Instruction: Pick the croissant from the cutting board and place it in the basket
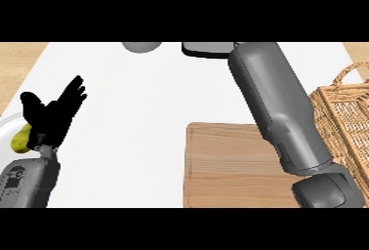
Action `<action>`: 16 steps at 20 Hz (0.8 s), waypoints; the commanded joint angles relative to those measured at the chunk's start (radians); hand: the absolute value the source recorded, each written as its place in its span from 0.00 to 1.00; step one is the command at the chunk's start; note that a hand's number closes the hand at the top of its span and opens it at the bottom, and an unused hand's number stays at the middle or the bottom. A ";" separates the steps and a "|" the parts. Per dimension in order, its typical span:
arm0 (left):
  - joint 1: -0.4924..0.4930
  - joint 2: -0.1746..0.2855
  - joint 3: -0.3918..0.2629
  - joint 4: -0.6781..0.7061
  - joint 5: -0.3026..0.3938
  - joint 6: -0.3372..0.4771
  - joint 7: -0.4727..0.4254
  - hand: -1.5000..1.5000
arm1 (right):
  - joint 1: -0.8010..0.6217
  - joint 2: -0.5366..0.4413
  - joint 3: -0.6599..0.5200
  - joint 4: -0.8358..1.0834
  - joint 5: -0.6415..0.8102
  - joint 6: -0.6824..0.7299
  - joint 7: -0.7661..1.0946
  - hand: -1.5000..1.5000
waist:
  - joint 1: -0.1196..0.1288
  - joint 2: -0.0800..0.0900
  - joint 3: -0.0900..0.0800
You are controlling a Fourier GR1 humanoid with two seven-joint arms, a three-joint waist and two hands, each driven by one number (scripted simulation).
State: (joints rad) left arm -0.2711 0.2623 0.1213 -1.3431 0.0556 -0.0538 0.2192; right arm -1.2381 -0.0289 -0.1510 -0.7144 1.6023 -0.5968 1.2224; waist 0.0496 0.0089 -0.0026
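1. I see one hand only: the left hand [51, 114], near the view's left edge, resting with fingers straight and fanned apart, thumb out, holding nothing. Its grey left forearm [29, 183] comes up below it.
2. One white plate [6, 129] lies at that hand's outer side, with one yellow-green fruit [22, 141] on it, just beside the wrist and partly hidden by it.
3. One right forearm [281, 107] runs up past the view's top, so the right hand is out of sight and I cannot tell its state.
4. One cutting board [223, 171] lies well to the left hand's inner side, and the right forearm covers its right part.
5. One wicker basket [349, 122] stands beyond that forearm, at the right edge.
6. I cannot tell where the croissant is.
7. Two things sit far ahead of the left hand: one grey round object [142, 46] and one pale grey, dark-rimmed object [205, 49].
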 commanded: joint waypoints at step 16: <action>0.072 0.022 0.044 -0.040 0.029 -0.015 -0.004 0.50 | -0.041 -0.189 -0.229 0.053 0.271 0.118 0.232 1.00 | -0.041 -0.011 0.002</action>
State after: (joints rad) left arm -0.2334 0.2772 0.1505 -1.3680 0.0691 -0.0569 0.2203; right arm -1.3082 -0.1941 -0.3527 -0.6393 1.8395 -0.5190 1.2586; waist 0.0165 0.0023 -0.0013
